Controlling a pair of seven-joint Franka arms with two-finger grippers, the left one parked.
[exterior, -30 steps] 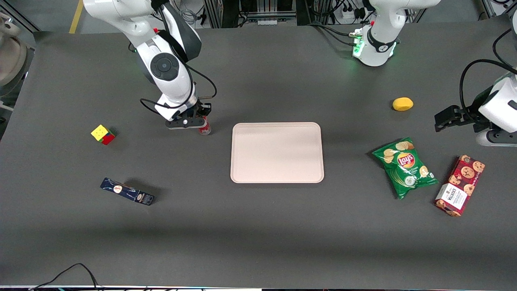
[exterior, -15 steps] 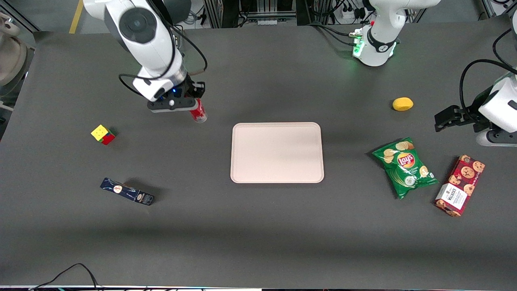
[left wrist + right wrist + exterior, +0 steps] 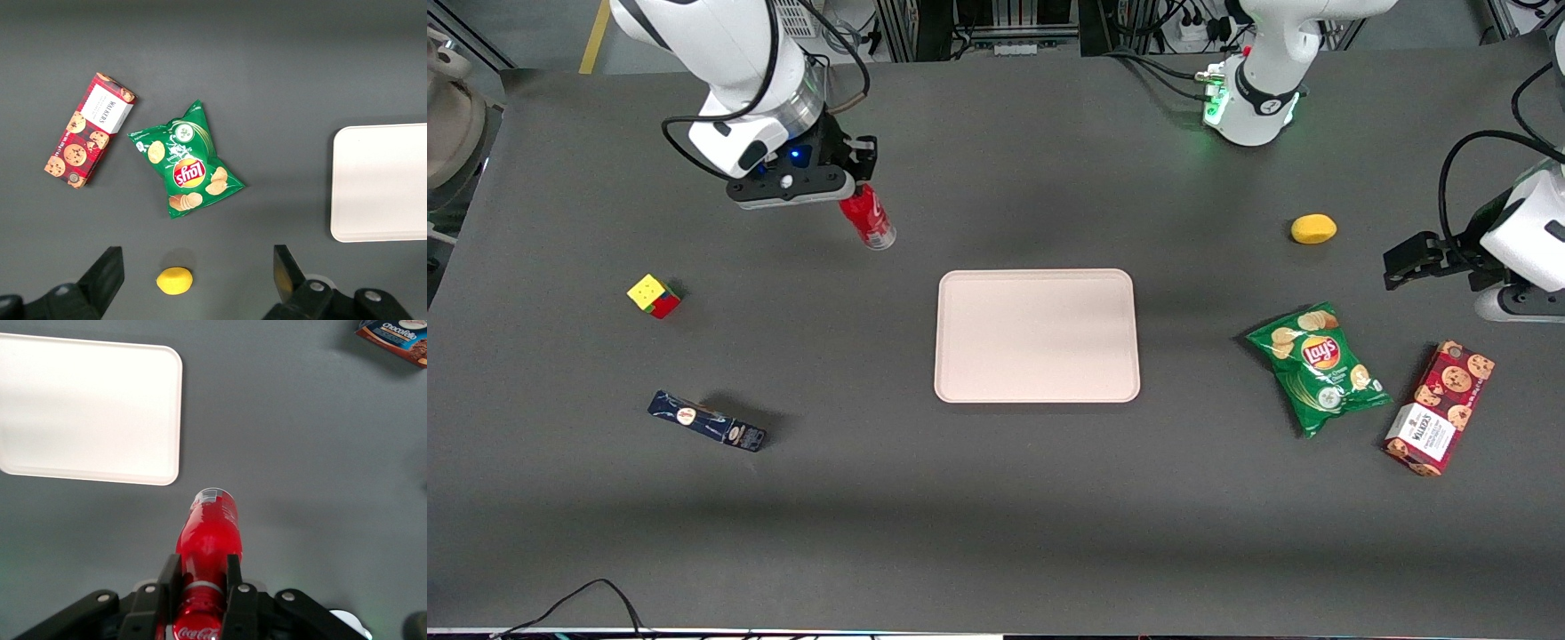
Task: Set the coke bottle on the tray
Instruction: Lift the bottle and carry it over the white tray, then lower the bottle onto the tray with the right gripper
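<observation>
Transport is the step in hand: the end effector (image 3: 854, 189), upper left of the front view, is clamped on the bottle (image 3: 868, 220) above the table. Next, carry it over the tray (image 3: 1037, 335) at centre, then lower.

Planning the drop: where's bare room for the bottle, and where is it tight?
The tray is bare across its whole surface. The tool, shut on the coke bottle, hangs above bare table, farther from the front camera than the tray. Crowded: Lay's chip bag beside the Walkers cookie box, toward the parked arm's end.
</observation>
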